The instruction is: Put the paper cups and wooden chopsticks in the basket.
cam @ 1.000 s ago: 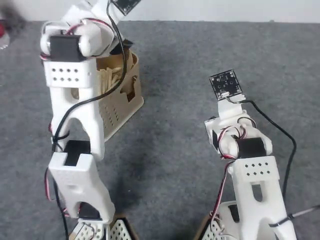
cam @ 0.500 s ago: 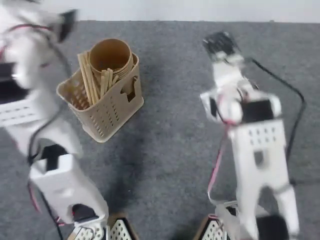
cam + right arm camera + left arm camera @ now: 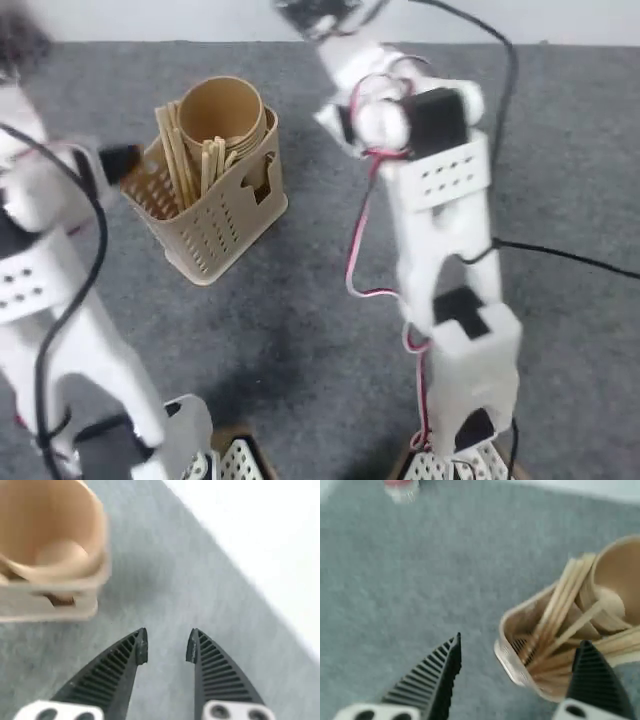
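Note:
A beige slotted basket (image 3: 215, 215) stands on the grey carpet, left of centre. Stacked brown paper cups (image 3: 220, 108) sit in its far end, and several wooden chopsticks (image 3: 185, 155) lean beside them. In the left wrist view my left gripper (image 3: 520, 642) is open wide just above the basket rim (image 3: 507, 655), with the chopsticks (image 3: 565, 602) and the cups (image 3: 615, 577) beyond it. My right gripper (image 3: 167, 635) is open a little over bare carpet, holding nothing. The cups (image 3: 47, 527) and the basket wall (image 3: 50, 607) lie off to one side of it.
The right arm (image 3: 440, 180) stretches up the middle of the table to the far edge. The left arm (image 3: 45, 270) stands at the near left. A white surface (image 3: 250, 530) borders the carpet. A small red-and-clear object (image 3: 400, 489) sits far off.
The left arm has drawn back from over the basket toward the near left, uncovering the cups and chopsticks. The right arm has swung left and far, ending beside the basket.

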`<state>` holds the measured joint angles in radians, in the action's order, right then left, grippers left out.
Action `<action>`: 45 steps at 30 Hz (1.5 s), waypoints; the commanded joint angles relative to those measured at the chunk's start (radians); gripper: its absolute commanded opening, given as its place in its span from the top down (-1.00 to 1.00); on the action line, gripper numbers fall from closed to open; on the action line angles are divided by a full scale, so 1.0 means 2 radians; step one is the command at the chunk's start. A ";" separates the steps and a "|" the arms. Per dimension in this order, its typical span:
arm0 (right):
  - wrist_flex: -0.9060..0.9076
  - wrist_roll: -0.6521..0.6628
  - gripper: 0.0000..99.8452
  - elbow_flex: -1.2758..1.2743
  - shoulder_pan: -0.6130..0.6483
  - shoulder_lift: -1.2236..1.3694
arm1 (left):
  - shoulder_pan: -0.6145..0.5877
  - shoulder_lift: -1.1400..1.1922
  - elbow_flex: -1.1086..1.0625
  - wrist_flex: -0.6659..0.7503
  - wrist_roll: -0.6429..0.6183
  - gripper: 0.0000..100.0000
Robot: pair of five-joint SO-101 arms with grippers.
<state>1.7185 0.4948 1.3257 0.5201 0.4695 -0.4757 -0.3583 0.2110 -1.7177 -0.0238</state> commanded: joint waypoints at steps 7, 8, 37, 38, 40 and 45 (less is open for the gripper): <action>-0.088 0.032 0.71 0.085 0.056 0.083 | 0.050 -0.036 -0.127 0.039 -0.144 0.32; -0.099 0.031 0.71 0.085 0.057 0.089 | 0.050 -0.036 -0.127 0.040 -0.161 0.32; -0.112 0.030 0.71 0.084 0.040 0.275 | 0.071 -0.035 -0.284 0.175 -0.269 0.32; -0.109 0.030 0.71 0.084 0.040 0.282 | 0.063 -0.036 -0.284 0.173 -0.269 0.32; -0.102 0.030 0.72 0.084 0.040 0.297 | 0.051 -0.036 -0.284 0.177 -0.269 0.32; -0.074 0.062 0.73 0.084 0.065 0.336 | 0.047 -0.036 -0.283 0.186 -0.269 0.32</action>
<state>1.5083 0.5547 1.5175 0.6091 0.9897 -0.3713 -0.4135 -0.3659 -1.3648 -0.5470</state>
